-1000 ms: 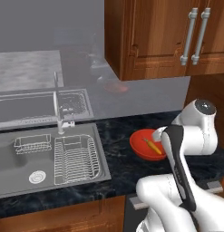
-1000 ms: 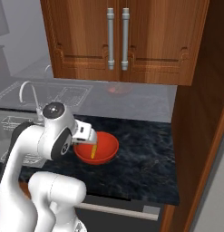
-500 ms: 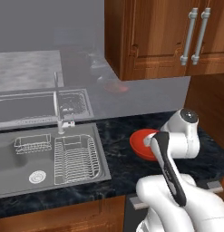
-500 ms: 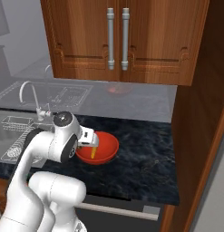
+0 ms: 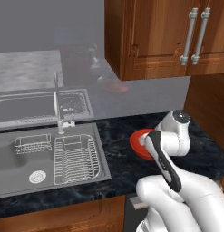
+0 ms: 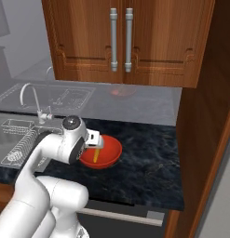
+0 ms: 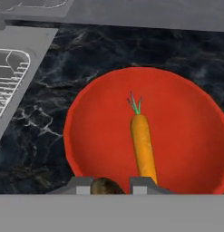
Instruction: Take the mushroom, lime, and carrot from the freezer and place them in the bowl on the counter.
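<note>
The red-orange bowl (image 7: 97, 136) sits on the dark marbled counter (image 7: 50, 77), right of the sink. The carrot (image 7: 143, 145) lies inside it, green tuft pointing away from the hand. My gripper (image 7: 112, 186) hovers just above the bowl's near side, shut on a small brownish lump between its tips, the mushroom (image 7: 104, 185). From the right, the gripper (image 6: 95, 145) points down into the bowl (image 6: 111, 151) with the carrot (image 6: 96, 154) below it. In the left base view the arm hides most of the bowl (image 5: 137, 138). The lime and the freezer are out of view.
A steel sink (image 5: 38, 149) with a draining rack (image 5: 77, 156) and a faucet (image 5: 59, 111) lies left of the bowl. Wooden wall cabinets (image 6: 121, 42) hang above the counter (image 6: 149, 155). A tall wooden panel (image 6: 205, 121) bounds the counter on the right.
The hand has come down and in toward the bowl over the last second. The gripper stays shut, and the bowl and carrot have not moved.
</note>
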